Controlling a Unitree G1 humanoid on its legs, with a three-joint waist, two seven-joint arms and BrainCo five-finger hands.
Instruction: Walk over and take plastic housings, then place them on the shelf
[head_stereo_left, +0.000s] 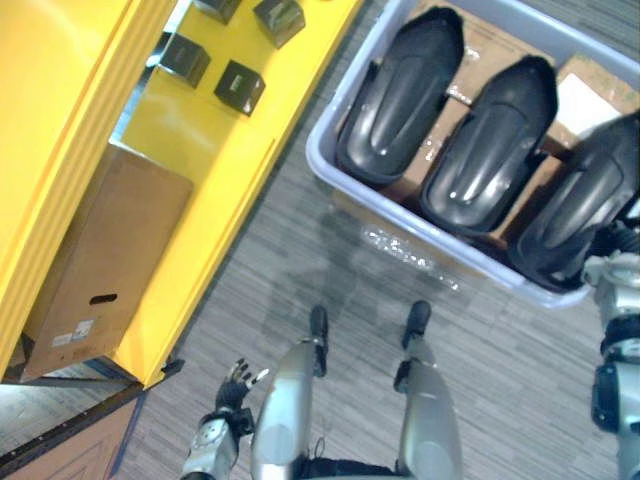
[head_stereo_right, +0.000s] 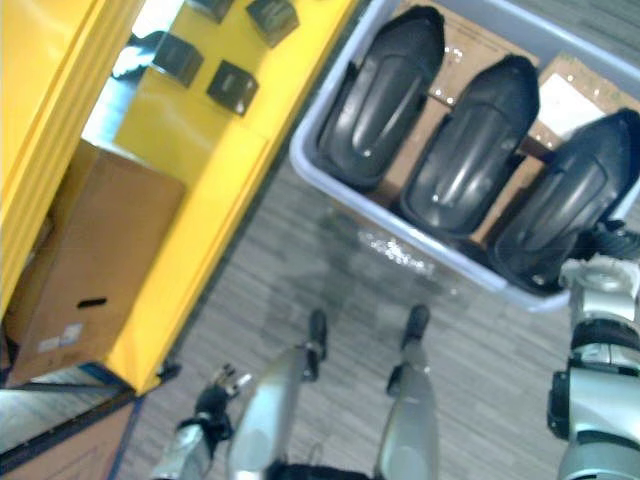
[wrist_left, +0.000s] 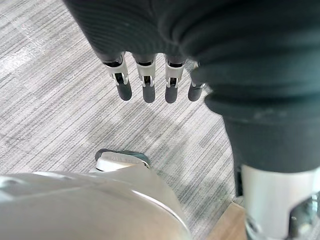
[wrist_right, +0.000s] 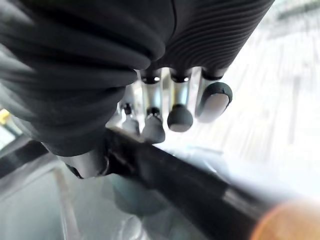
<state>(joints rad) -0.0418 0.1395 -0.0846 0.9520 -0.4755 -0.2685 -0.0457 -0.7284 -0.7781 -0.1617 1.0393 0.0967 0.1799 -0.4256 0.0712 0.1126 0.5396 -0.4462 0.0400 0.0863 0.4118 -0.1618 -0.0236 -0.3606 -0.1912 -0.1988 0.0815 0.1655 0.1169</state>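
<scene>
Yellow shelf (head_stereo_left: 230, 170): it stood at the left side of the head views, with its lower board reaching toward the robot.
Cardboard box (head_stereo_left: 110, 250): it sat on the lower level of the yellow shelf, a slot handle in its near side.
Small black boxes (head_stereo_left: 240, 87): several lay on the yellow board farther back, each apart from the others.
Left robot hand (head_stereo_left: 235, 385): it hung low beside the body, near the front corner of the yellow shelf and above the carpet floor (head_stereo_left: 350, 270). In its wrist view the fingers (wrist_left: 145, 85) were straight and relaxed in a row, with nothing between them.
Grey bin (head_stereo_left: 440, 255): it stood on the carpet floor to the right of the yellow shelf.
Plastic housings (head_stereo_left: 490, 145): three dark, long, rounded shells lay side by side inside the grey bin, on flat cardboard pieces (head_stereo_left: 490, 45). None was on the yellow shelf.
Right housing (head_stereo_left: 580, 205): its near end was just beside the bin's near rim.
Right robot hand (head_stereo_right: 615, 243): it was at the right edge of the head views, just beside the near end of the right housing. In its wrist view the fingers (wrist_right: 179, 107) were mostly curled above a dark edge. I could not tell whether they touched this edge. They were closing.
</scene>
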